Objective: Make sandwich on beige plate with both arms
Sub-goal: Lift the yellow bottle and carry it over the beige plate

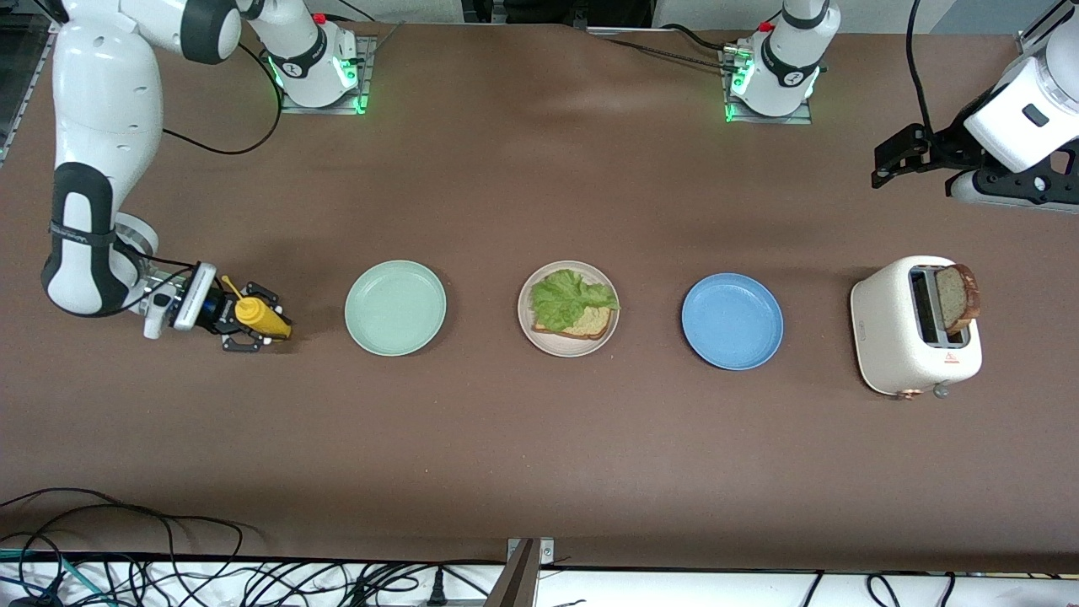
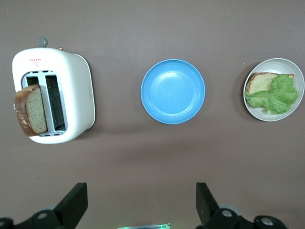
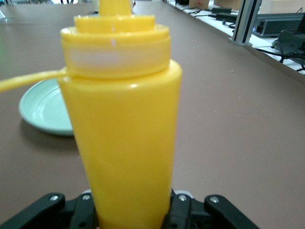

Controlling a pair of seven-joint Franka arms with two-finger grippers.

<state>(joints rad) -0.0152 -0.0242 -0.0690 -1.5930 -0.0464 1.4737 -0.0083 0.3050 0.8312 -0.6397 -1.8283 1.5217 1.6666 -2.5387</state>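
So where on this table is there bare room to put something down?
The broad brown strip nearer the front camera than the row of mint-green plate, beige plate, blue plate and toaster lies bare. So does the stretch between that row and the arm bases. It is mostly bare around the mustard bottle in the right gripper.

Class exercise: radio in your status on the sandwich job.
Right gripper closing round yellow squeeze bottle beside mint plate. Left gripper open, waiting above toaster. Beige plate: bread and lettuce, no top slice.
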